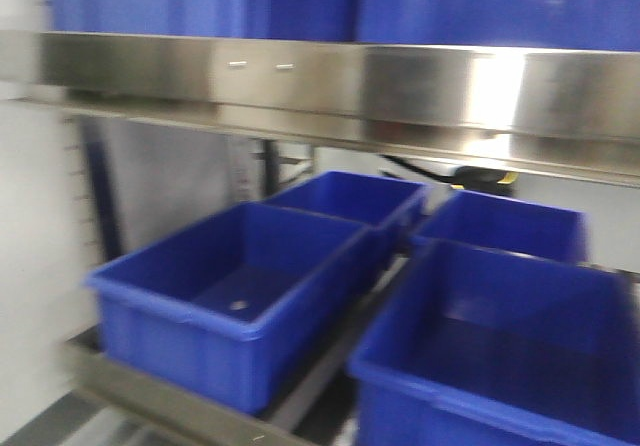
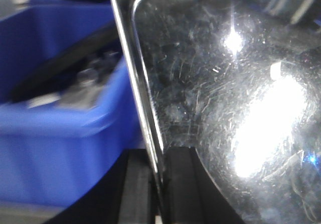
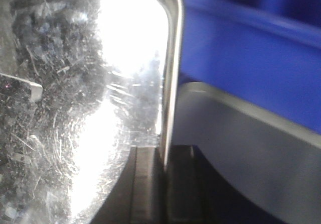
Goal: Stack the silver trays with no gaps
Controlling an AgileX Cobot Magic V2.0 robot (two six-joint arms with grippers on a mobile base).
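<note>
A scratched, shiny silver tray [image 2: 225, 83] fills the left wrist view. Its thin rim [image 2: 128, 58] runs down between the two black fingers of my left gripper [image 2: 159, 189], which is shut on it. The right wrist view also shows a silver tray [image 3: 75, 108] with bright glare. My right gripper [image 3: 164, 184] is shut on that tray's right rim [image 3: 171, 83]. I cannot tell whether both grippers hold the same tray. The front view shows no tray and no gripper.
Several deep blue bins [image 1: 235, 296] sit on a lower shelf under a broad steel rail [image 1: 330, 81]. A blue bin [image 2: 50, 133] with dark items lies left of the left gripper. Right of the right gripper are a blue bin [image 3: 251, 58] and a grey curved surface [image 3: 251, 158].
</note>
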